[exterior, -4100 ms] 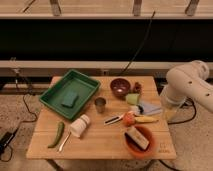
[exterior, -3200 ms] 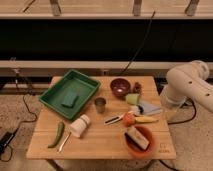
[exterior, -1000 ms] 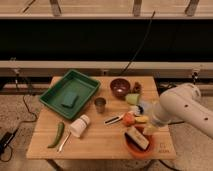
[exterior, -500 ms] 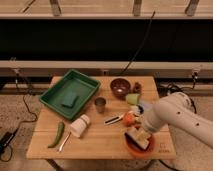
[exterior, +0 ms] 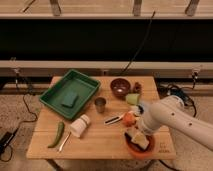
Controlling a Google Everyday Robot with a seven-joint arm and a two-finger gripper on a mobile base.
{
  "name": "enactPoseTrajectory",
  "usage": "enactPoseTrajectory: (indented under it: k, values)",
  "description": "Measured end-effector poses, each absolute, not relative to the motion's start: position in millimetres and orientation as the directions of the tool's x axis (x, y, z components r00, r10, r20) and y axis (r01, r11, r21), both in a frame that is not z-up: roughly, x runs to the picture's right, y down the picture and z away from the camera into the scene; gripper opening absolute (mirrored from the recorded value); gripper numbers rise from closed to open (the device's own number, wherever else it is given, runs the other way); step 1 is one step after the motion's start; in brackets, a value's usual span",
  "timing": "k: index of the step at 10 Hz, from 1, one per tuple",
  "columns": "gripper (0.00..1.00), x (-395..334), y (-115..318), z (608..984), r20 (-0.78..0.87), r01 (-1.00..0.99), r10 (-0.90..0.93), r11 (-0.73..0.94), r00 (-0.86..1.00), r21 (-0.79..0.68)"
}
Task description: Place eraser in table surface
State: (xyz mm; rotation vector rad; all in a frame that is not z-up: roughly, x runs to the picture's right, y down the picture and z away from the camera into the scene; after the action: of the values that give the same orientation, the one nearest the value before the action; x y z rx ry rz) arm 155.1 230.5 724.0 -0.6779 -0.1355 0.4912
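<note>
Claw [exterior: 135,131] hung just above small cream-topped rectangular eraser [exterior: 141,140], which lay in round orange bowl [exterior: 131,148] beneath it; grip state untellable. Risk: off-centre grab could drag bowl along light-wood table surface [exterior: 100,142] or drop eraser back.

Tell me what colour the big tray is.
The tray is green, camera view. The gripper is over the eraser in the orange bowl.

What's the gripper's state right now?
Gripper: low over the eraser in the orange bowl; open or closed cannot be told.
</note>
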Motion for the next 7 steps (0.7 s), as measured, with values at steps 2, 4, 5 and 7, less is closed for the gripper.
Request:
enactPoseTrajectory:
  k: [2,4,5,7]
  values:
    - [0.65,152,240,733,-0.064,-0.41,0.485,0.653,0.872,-0.637]
    - [0.65,154,247,742,-0.091,-0.438,0.498,0.643,0.862,-0.628]
    - [0.65,157,249,747,-0.106,-0.456,0.506,0.642,0.856,-0.617]
    - [0.58,158,249,750,-0.122,-0.474,0.511,0.646,0.851,-0.599]
